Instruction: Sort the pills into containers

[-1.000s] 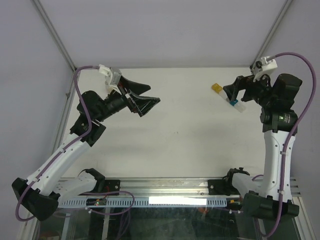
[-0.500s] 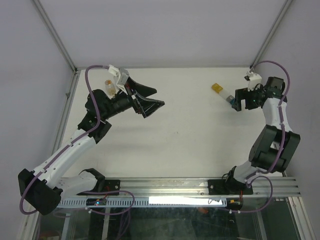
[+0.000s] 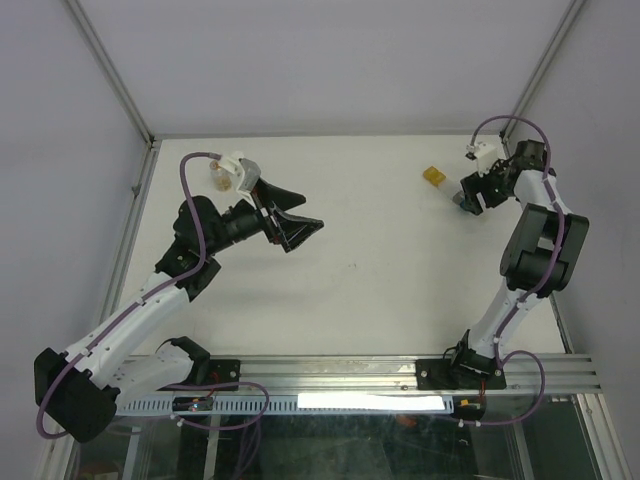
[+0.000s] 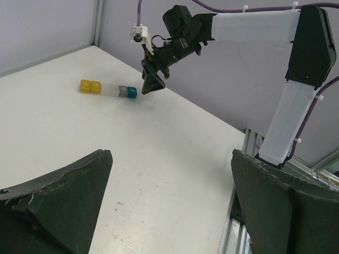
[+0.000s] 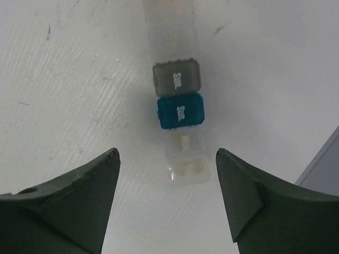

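**Basically: R gripper lined up on teal container, nothing sorted yet**

Step, as I judge it: approach/grasp on the containers, pre-sorting. R gripper hangs low over the desk, jaws apart, gripping nothing.

Per its wrist cam:
- Teal container sits just ahead of the fingertips, centred on the gap.
- Grey compartment touches teal on the far side.
- Clear section joined to teal lies right btwn the two fingertips.
- Yellow container is further out along the same row, beyond grey and a clear stretch. Can't tell if it's joined to the rest.

Contents:
- Teal + grey: lids shut, printed "Sun.", insides not visible.
- Clear section: a couple of pale blobs, poss. pills, too blurred to call.
- Yellow: can't tell.
- No loose pills seen on the desk.

L gripper is wide apart, empty, raised off the desk, well apart from the row but aimed toward it. Small amber vial sits back behind its wrist.

Next move, prob.: R gripper drops and closes across the clear/teal end. It needs squaring to the strip's narrow width and a gentle close, since light plastic is likely to skid or tip on a smooth desk. Lids need popping before anything goes in. Pill source unclear from here.
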Robot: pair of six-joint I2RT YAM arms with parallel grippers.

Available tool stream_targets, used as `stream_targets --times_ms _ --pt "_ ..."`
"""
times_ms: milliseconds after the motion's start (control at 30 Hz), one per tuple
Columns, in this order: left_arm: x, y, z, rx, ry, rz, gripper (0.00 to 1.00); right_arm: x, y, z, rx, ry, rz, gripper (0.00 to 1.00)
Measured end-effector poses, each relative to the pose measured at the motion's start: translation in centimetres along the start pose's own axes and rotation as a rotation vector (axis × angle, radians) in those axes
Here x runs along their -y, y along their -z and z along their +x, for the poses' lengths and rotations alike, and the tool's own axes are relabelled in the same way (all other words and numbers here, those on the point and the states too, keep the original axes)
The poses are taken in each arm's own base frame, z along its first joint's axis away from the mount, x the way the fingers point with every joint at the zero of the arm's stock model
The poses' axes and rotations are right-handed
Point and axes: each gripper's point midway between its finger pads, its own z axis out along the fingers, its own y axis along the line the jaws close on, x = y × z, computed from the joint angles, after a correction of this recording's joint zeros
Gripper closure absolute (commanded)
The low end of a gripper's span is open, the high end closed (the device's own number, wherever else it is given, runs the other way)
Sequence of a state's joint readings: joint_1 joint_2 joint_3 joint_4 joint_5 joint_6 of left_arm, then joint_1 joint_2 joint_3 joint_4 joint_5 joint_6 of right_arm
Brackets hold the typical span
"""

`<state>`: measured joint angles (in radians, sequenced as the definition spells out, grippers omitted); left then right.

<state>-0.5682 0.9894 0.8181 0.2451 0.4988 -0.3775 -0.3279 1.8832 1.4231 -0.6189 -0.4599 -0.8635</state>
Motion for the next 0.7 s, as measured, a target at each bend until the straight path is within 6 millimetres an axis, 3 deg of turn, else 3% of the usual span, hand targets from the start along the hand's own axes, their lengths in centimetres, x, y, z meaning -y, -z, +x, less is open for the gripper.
stream_targets --times_ms 233,467,700 --pt "-0.7 0.3 0.7 -0.006 -0.019 -0.031 0.01 1.6 -3.1 -2.0 -0.010 0.085 -0.009 0.25" --pt "-1.2 0.4 1.2 -0.015 -0.023 -0.051 0.01 1.9 -5.4 -0.5 -0.055 0.073 -0.038 0.29" --pt "-1.5 0.4 1.1 -0.013 -0.037 -0.064 0.01 1.4 -5.8 0.1 -0.076 0.094 -0.066 0.39"
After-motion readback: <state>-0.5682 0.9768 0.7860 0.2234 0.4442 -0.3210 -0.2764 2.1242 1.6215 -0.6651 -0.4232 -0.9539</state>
